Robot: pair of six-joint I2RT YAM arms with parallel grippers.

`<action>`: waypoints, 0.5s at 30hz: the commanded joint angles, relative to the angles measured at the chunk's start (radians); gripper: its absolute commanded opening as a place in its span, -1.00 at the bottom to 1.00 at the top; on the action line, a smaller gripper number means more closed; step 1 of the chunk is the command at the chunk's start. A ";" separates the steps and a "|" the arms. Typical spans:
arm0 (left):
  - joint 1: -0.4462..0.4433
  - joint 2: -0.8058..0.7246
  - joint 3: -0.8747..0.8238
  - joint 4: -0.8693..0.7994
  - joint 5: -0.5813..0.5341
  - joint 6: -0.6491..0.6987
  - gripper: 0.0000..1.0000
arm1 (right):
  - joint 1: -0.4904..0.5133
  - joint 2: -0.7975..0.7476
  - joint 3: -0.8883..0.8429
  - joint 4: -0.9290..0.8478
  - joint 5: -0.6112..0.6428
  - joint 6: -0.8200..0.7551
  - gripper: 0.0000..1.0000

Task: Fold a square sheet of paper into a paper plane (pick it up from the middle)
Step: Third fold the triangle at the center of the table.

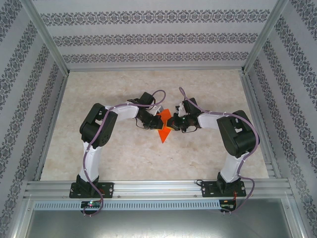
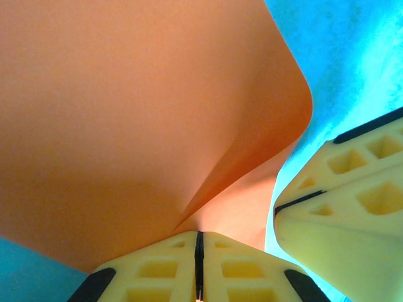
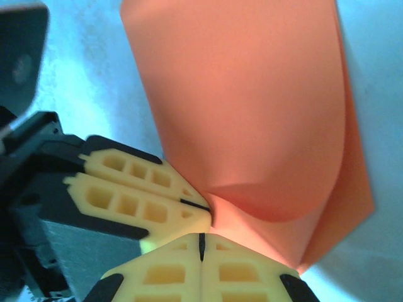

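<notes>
Elbows out wide, both forearms angled inward. My left claw (image 2: 199, 236) and my right claw (image 3: 201, 238) sit nose to nose, each with jaws pinched tight together.

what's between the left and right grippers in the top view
The orange-red paper sheet: the top view shows it filling the gap, with the left gripper and right gripper each pinched shut on it.

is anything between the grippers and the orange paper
Nothing visible stands between them. The left gripper and the right gripper are both shut on the square sheet of paper, pinching it close beside each other.
</notes>
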 commanded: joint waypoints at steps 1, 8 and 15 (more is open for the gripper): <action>-0.005 0.054 -0.031 -0.081 -0.139 0.043 -0.76 | -0.002 0.017 0.006 0.059 -0.020 0.046 -1.00; -0.006 0.054 -0.042 -0.076 -0.149 0.053 -0.76 | -0.019 0.069 0.020 0.018 0.030 0.015 -1.00; -0.006 0.059 -0.048 -0.082 -0.170 0.067 -0.76 | -0.028 0.076 0.032 -0.082 0.119 -0.050 -1.00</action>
